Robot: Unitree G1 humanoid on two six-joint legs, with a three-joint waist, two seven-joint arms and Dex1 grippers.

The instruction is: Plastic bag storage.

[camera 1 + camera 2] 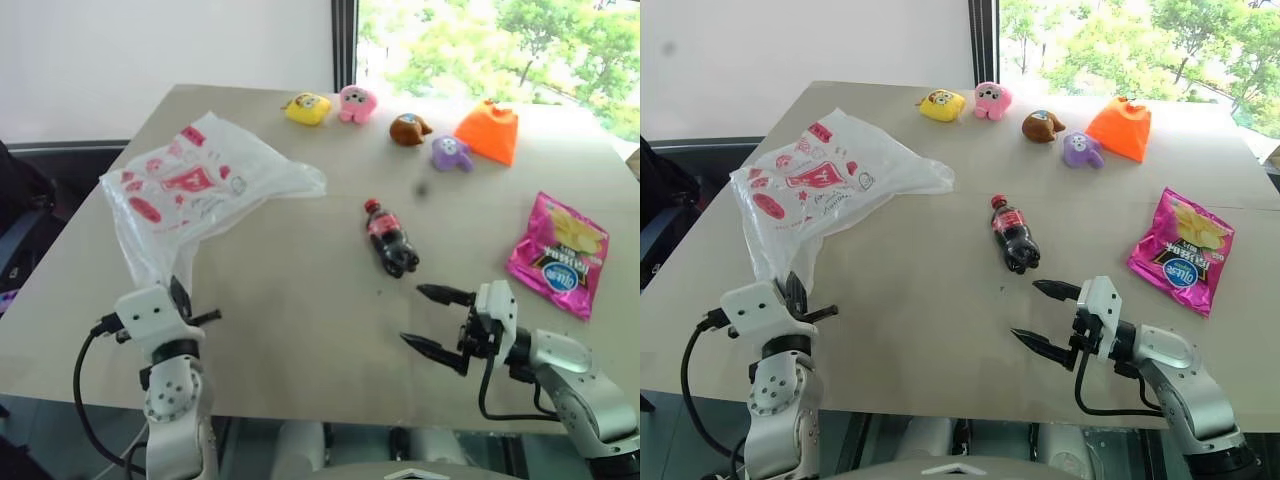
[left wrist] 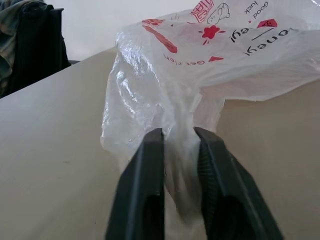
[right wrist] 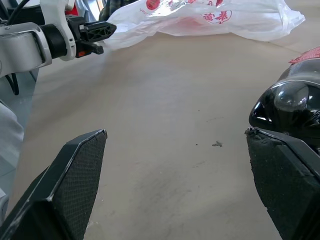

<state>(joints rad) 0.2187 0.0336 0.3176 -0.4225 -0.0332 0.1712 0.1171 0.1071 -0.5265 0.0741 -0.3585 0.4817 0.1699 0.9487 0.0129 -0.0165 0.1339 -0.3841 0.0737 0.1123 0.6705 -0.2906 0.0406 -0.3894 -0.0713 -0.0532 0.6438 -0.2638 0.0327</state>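
left gripper (image 2: 177,150): clamped on plastic bag (image 1: 195,190) near corner | right gripper (image 1: 437,320): wide open, empty, well apart from bag

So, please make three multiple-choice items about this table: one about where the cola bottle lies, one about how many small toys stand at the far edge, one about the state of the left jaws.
1. Where does the cola bottle lie?
A. Between the plastic bag and the chips packet
B. Inside the bag
C. On the orange toy

2. How many small toys stand at the far edge?
A. Two
B. Five
C. Eight

3. The left gripper is:
A. Wide open, apart from the bag
B. Shut on the bag's edge
C. Holding the bottle

Answers: 1 A, bare table on both sides of it; 2 B, yellow, pink, brown, purple, orange; 3 B, the left wrist view shows film pinched between the jaws.
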